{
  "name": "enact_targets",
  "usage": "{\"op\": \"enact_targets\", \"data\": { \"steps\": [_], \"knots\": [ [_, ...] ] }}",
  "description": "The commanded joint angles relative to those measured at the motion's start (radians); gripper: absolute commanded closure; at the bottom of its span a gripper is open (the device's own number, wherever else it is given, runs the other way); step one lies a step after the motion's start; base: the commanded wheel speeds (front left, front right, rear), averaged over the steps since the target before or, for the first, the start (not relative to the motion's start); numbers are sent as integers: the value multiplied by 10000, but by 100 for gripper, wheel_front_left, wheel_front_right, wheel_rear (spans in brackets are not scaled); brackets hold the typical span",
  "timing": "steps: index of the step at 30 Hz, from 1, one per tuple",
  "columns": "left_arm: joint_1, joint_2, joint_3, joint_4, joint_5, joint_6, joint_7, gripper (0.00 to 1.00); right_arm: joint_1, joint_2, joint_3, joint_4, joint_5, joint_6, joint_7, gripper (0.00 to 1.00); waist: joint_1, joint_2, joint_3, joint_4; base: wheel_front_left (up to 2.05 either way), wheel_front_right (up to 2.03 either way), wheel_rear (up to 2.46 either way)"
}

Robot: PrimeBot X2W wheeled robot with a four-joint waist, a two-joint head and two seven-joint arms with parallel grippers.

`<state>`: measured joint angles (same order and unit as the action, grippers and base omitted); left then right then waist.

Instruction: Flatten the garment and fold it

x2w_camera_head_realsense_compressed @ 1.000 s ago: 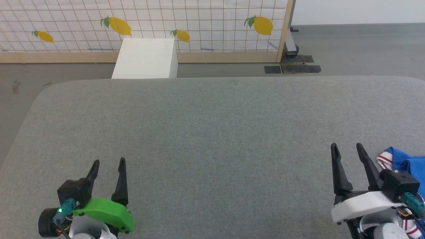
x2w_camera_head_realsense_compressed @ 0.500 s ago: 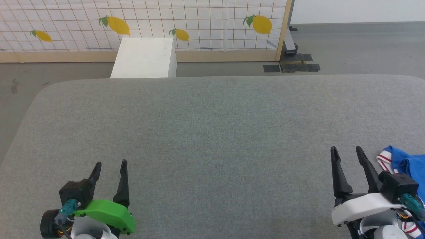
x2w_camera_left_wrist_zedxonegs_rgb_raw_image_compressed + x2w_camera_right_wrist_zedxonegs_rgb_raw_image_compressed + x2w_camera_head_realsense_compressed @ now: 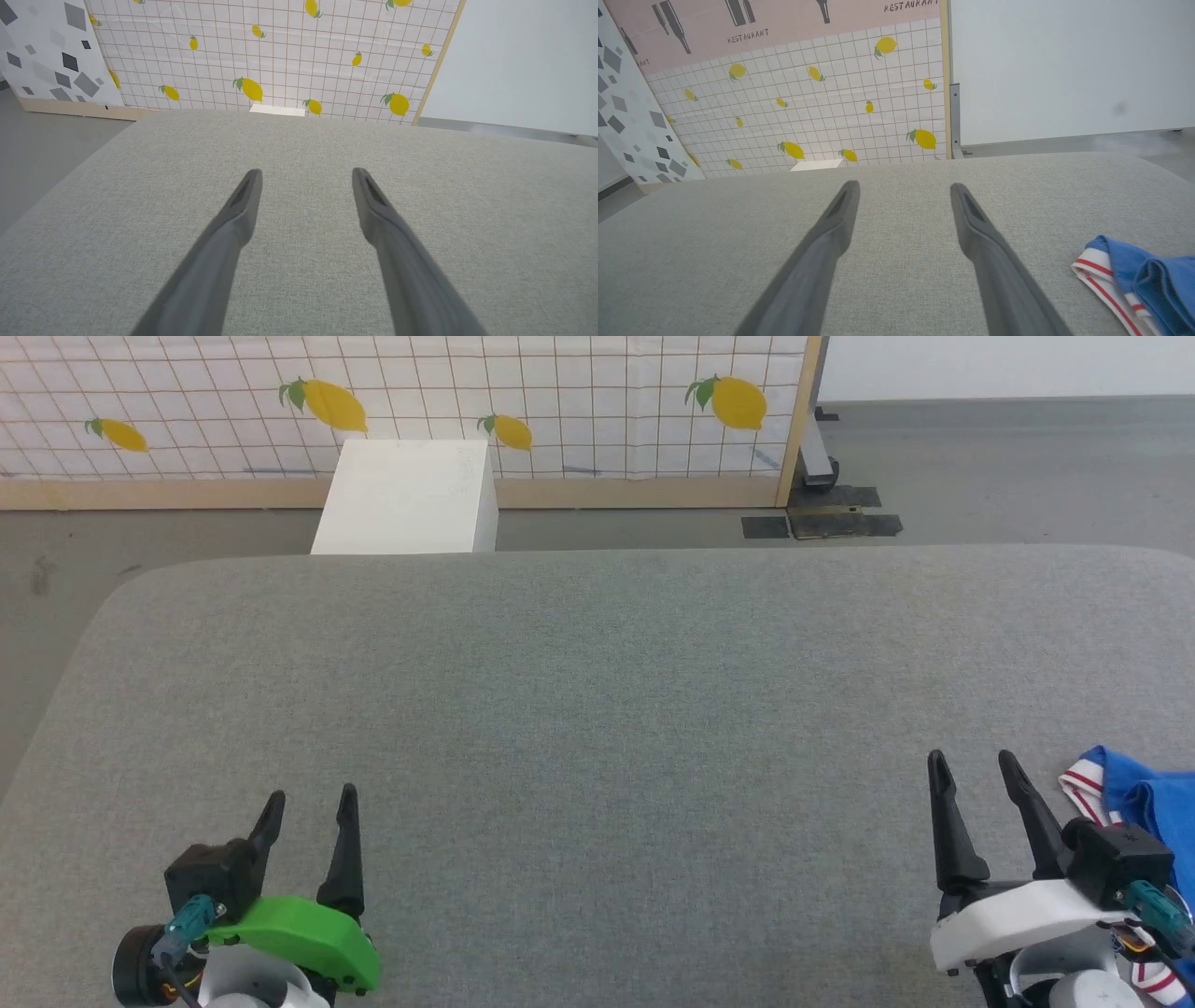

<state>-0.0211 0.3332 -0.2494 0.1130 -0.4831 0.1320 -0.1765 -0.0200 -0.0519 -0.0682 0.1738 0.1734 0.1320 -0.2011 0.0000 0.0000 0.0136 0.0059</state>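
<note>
Nearest, the left end effector (image 3: 311, 793) and right end effector (image 3: 969, 758) hover spread wide, both empty. Just beside the right one, the garment (image 3: 1134, 798) lies bunched at the table (image 3: 597, 691) edge. Pinching several crumpled layers there could drag it off. Beyond stands a white box (image 3: 406, 499).

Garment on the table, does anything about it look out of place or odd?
Yes. The garment lies bunched in a heap on the right side of the grey table, red-striped trim poking out from under blue folds, not spread flat.
</note>
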Motion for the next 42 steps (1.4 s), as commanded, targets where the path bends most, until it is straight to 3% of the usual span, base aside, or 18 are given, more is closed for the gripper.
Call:
{"op": "enact_targets", "data": {
  "steps": [1,26,27,42],
  "knots": [
    [-48,58,-14,-40,-68,20,12,0,53,16,13,29,-54,-13,39,0,0,0,1,-9,0,0,0],
    [-70,108,-126,-18,-229,93,26,0,32,16,14,91,-56,-13,81,0,0,0,-24,-49,0,0,0],
    [-2,44,-131,-14,-90,19,3,100,0,-2,13,81,1,0,75,100,0,0,-26,-50,0,0,0],
    [19,-234,120,-121,384,-110,171,100,20,0,75,-94,-167,-1,261,100,0,0,-36,-51,0,0,0]
  ]
}}
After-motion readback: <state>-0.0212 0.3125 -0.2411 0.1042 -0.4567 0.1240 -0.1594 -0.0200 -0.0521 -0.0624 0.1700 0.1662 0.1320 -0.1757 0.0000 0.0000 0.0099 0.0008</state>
